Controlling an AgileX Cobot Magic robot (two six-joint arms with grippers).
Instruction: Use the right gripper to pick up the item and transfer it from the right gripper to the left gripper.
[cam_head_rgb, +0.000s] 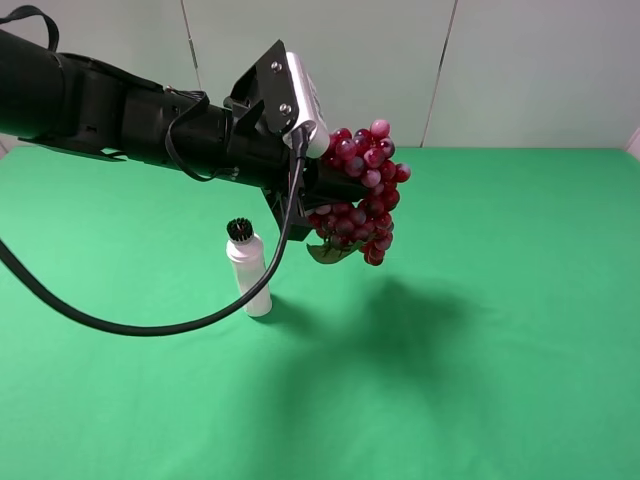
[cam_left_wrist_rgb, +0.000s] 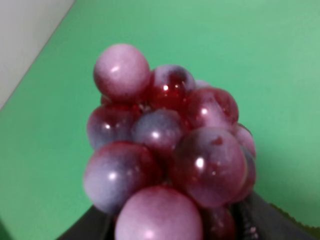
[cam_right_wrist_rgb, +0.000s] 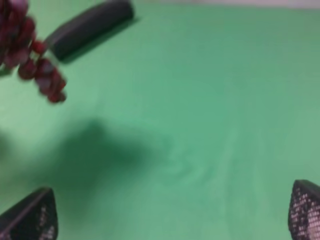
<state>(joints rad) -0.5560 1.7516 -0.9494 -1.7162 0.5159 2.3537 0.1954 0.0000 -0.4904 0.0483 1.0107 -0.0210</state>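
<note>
The bunch of dark-red and pinkish grapes (cam_head_rgb: 362, 190) hangs in the air above the green table, its small leaf at the bottom. My left gripper (cam_head_rgb: 325, 190), on the arm with the thick looping cable, is shut on the bunch. The left wrist view is filled by the grapes (cam_left_wrist_rgb: 165, 145), with dark fingers (cam_left_wrist_rgb: 265, 220) at the sides. My right gripper (cam_right_wrist_rgb: 167, 215) is open and empty, its fingertips (cam_right_wrist_rgb: 32, 215) wide apart over bare cloth. The grapes (cam_right_wrist_rgb: 35, 55) hang apart from it. The right arm is out of the exterior high view.
A white bottle with a black brush cap (cam_head_rgb: 250, 275) stands upright on the green cloth (cam_head_rgb: 500, 330), below the left arm. A black wedge-shaped case (cam_right_wrist_rgb: 90, 27) lies on the cloth beyond the grapes in the right wrist view. A pale wall stands at the back.
</note>
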